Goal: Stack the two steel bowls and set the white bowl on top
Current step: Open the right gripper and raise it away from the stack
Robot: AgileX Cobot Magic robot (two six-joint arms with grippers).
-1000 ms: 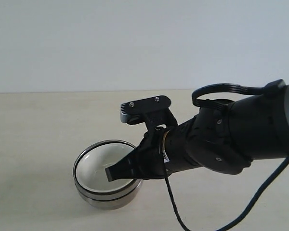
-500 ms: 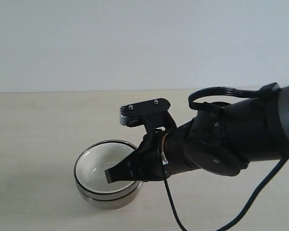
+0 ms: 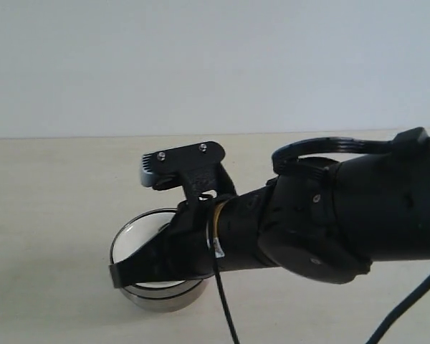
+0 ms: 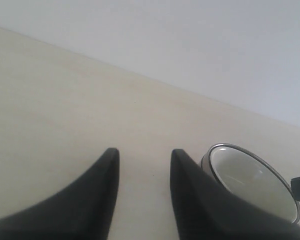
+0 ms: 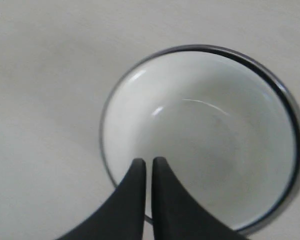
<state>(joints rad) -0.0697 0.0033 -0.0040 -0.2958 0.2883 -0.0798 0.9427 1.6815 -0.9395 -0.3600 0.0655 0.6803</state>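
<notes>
With the glossy off-white round bowl (image 5: 210, 140) nested in the two shiny round steel bowls (image 3: 165, 299) at seven o'clock, stacking looks done, so the right gripper (image 5: 145, 161) hovers empty, jaws together, and the left gripper (image 4: 143, 151) idles with jaws apart.

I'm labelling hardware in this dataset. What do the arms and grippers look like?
The right arm is rounded, matte black, with a brass-coloured ring and white tag at the wrist, a screwed black bracket on top, and thin black cables. The right gripper and left gripper have tapered black jaws.
</notes>
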